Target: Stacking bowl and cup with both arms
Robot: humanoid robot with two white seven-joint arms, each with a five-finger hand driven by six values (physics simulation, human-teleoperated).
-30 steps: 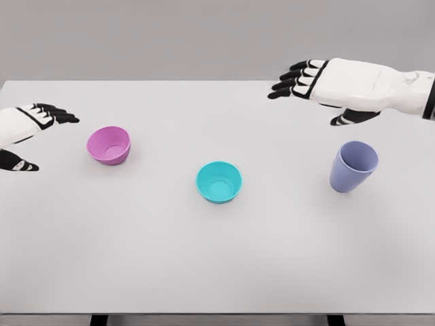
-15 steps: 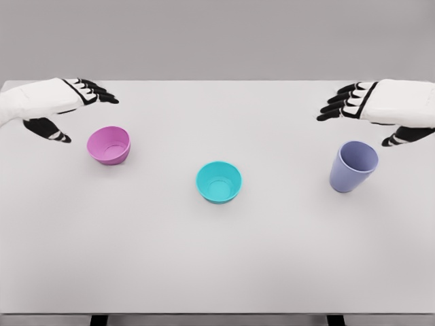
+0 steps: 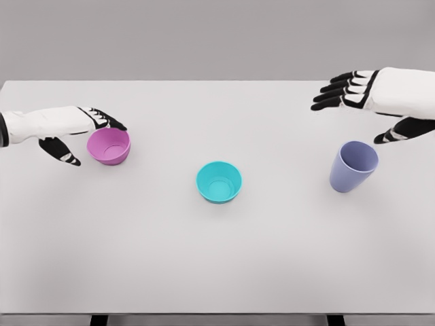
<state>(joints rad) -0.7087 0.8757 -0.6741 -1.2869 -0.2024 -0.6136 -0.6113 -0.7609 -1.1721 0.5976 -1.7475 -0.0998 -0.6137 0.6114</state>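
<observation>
A pink bowl sits at the left of the white table, a teal bowl at the middle, and a lavender cup at the right. My left hand is open right beside the pink bowl's left rim, its fingers over the far edge and the thumb low at the near left. Above and behind the cup hovers my right hand, open, with fingers spread leftward and the thumb pointing down toward the cup.
The table's far edge meets a grey backdrop. Two dark table legs show at the bottom edge.
My left hand has dropped and moved right to the pink bowl's rim. The right hand shifted right, then rose slightly above the cup. The bowls and cup have not moved.
</observation>
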